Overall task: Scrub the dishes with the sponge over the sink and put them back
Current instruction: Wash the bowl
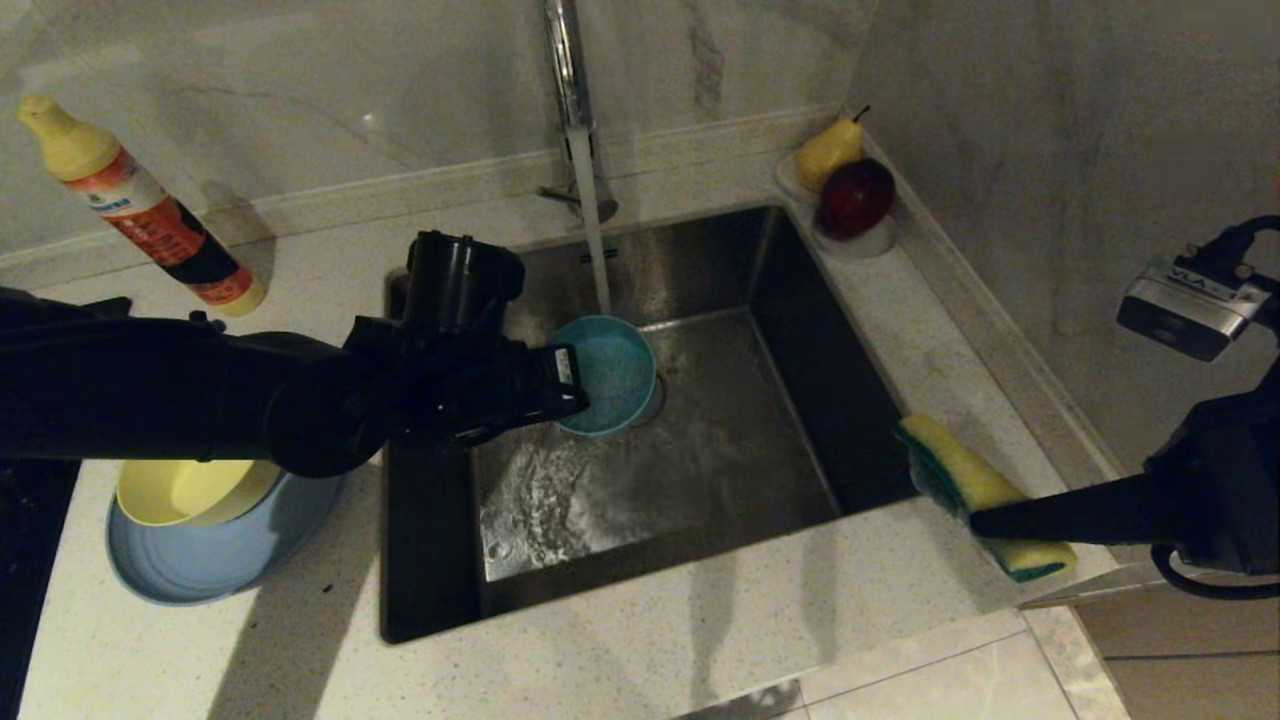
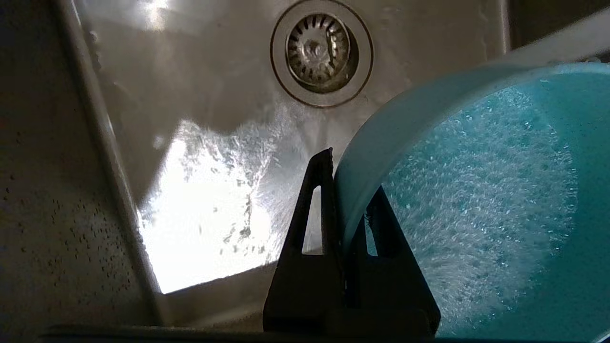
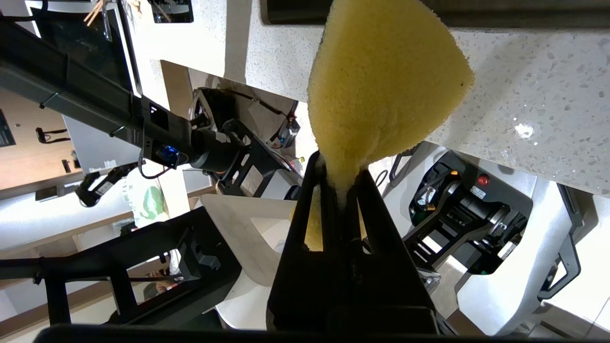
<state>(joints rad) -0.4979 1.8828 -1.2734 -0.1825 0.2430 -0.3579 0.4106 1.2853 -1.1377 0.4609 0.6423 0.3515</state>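
Observation:
Water runs from the chrome tap [image 1: 567, 70] into the teal bowl [image 1: 612, 372], which hangs tilted over the steel sink [image 1: 720, 440]. My left gripper [image 1: 562, 385] is shut on its near rim. In the left wrist view the left gripper [image 2: 350, 181] pinches the rim, the teal bowl [image 2: 476, 190] is full of foamy water, and the sink's drain [image 2: 318, 50] lies beyond. My right gripper [image 1: 985, 520] is shut on the yellow-and-green sponge [image 1: 975, 475] above the counter right of the sink. The sponge [image 3: 381, 81] bulges out of the right gripper [image 3: 340, 171]. The pale-yellow bowl [image 1: 190, 490] sits in the light-blue plate [image 1: 220, 560] left of the sink.
An orange-and-black detergent bottle [image 1: 140, 210] with a yellow cap leans at the back left. A pear [image 1: 828, 150] and a red apple [image 1: 855, 195] rest in a white dish [image 1: 860, 240] in the back right corner. Marble walls close the back and right.

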